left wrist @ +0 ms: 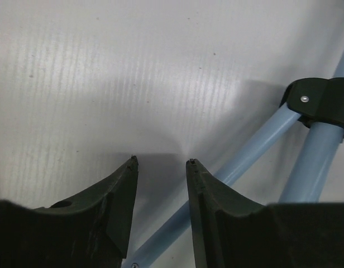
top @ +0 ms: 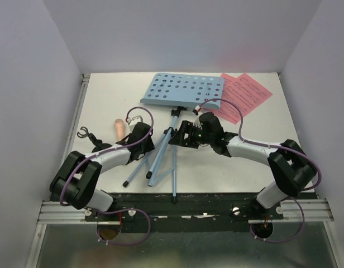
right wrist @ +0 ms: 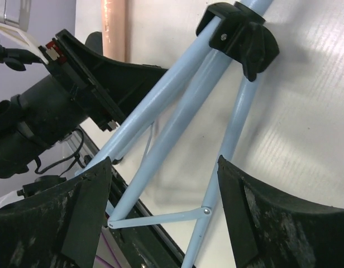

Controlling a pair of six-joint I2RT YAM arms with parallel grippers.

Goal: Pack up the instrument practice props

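While the stand (top: 183, 89) lies flat mid-table — dotted desk at upper centre, legs (right wrist: 167, 81) fanned toward the bottom edge — the step in hand looks to be folding the tripod.

Right gripper (right wrist: 163, 164): fingers spread wide, straddling two legs just below the black hub (right wrist: 242, 33), gripping nothing.

Left gripper (left wrist: 162, 162): about half open and empty, with one leg passing under the finger at the right of its wrist view.

To do it well, by my judgement: the right should close on the legs near the hub, where they run close together, while the left sweeps the outlying leg inward. Keep off the thin brace (right wrist: 161, 218), which could bend.

Around:
- Mic (top: 120, 128), left of centre, just beside the left wrist — likely to be nudged if that arm swings.
- Small black clip-topped piece (top: 84, 134), far left, probably the mic stand.
- Pink pages (top: 247, 95), upper right, meeting the desk's corner; whether tucked under it I cannot tell.
- No box or bag in view.
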